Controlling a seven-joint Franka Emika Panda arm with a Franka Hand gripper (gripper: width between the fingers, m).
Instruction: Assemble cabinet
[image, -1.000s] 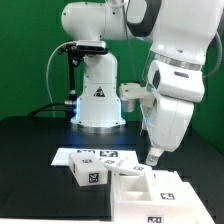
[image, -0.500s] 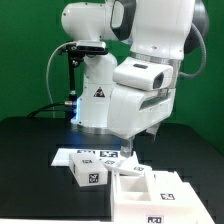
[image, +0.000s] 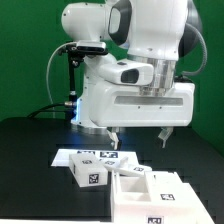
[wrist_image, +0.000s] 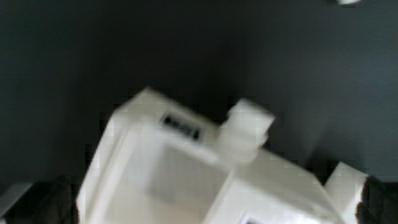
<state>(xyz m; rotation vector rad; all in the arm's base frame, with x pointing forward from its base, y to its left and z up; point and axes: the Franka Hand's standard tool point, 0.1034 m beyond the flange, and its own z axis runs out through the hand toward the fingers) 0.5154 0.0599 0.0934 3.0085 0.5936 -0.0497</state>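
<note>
The cabinet (image: 150, 196) is a large white box with open compartments, standing at the front on the exterior view's right, a tag on its front face. My gripper (image: 138, 136) hangs above the white parts, broadside to the camera. Its two fingertips (image: 112, 135) stand far apart and hold nothing. They are well clear of everything below. In the wrist view the picture is blurred; a white boxy part (wrist_image: 169, 165) with a dark tag fills the lower half against the black table.
A smaller white block (image: 88, 172) with a tag lies to the exterior view's left of the cabinet. The marker board (image: 95, 155) lies flat behind it. The arm's base (image: 95, 100) stands at the back on the black table (image: 30, 170).
The hand has swung from the exterior view's right toward the middle and turned broadside, staying at the same height. The jaws stayed wide apart. The white parts have not moved.
</note>
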